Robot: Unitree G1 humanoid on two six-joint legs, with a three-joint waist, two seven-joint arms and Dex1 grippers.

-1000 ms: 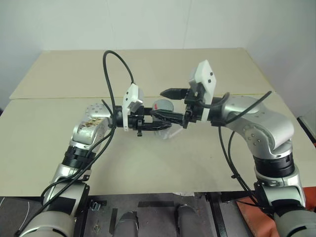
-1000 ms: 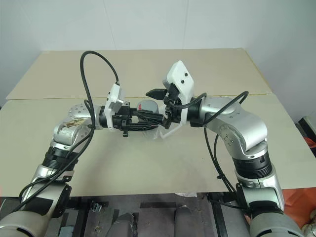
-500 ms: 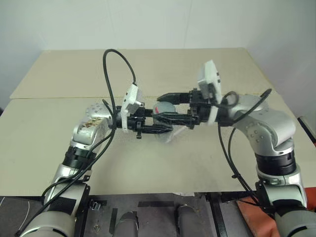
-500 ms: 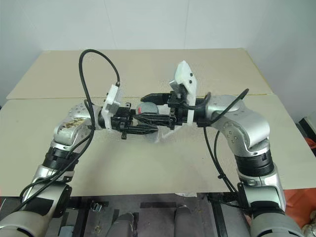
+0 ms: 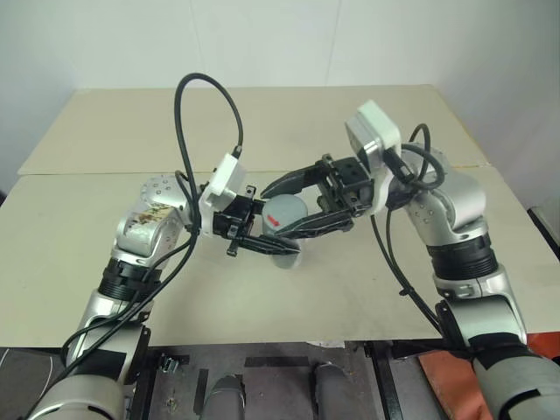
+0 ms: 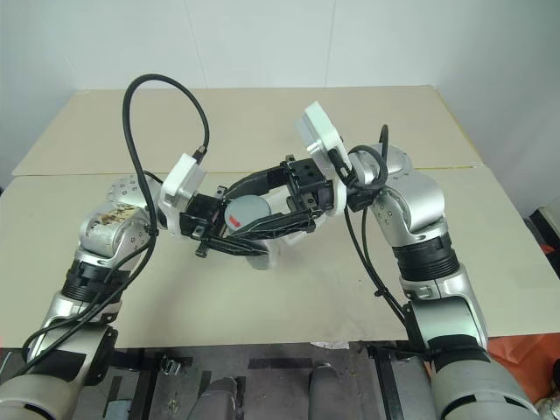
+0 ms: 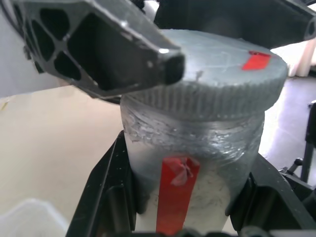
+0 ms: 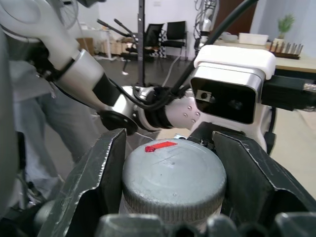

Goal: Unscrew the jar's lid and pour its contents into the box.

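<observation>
1. The left arm is reaching forward and bending inward over the near half of the tabletop (image 5: 79,262), its wrist turned so that the left gripper (image 5: 278,234) is pointing level toward the robot's right
2. The left fingers (image 7: 111,197) are pinching the jar (image 7: 195,173) by its clear body, one on each side of the red label, below the screw thread; the jar is being held upright in the air above the tabletop, roughly midway between the two arms
3. The right arm is coming in from the other side with its elbow bent, and the right gripper (image 5: 280,206) is pointing level toward the robot's left, meeting the left one over the jar
4. The right fingers (image 8: 94,187) are standing spread on either side of the lid (image 8: 173,180), close to its ribbed rim; a narrow gap is showing on at least one side, and whether either pad is touching cannot be told
5. The lid is sitting on the jar's mouth, its small red mark facing up
6. The box (image 7: 29,219) is lying on the tabletop below and beside the held jar, seen as a pale translucent corner in the left wrist view
</observation>
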